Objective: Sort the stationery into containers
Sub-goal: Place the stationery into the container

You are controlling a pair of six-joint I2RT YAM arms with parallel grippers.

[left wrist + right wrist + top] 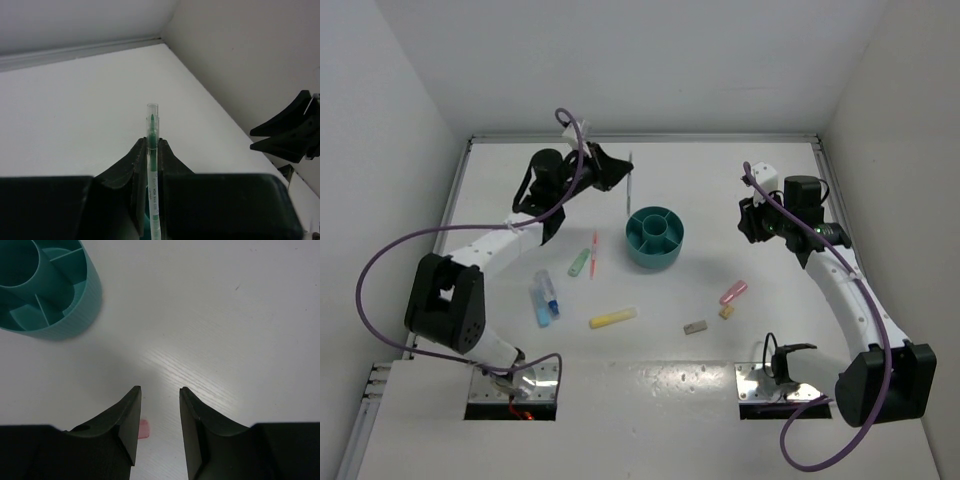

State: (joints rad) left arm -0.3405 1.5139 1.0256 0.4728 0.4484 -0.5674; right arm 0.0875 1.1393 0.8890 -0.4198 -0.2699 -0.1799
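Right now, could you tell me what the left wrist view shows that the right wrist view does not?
Only the left wrist view: the left hand shut on a green pen, whose clear-capped tip sticks out past the fingers, with the far wall corner behind it.
Only the right wrist view: the teal desk organiser at upper left with its visible compartments empty, and the end of a pink marker peeking out beside one finger.
Both: the white table and the right hand, open and empty.
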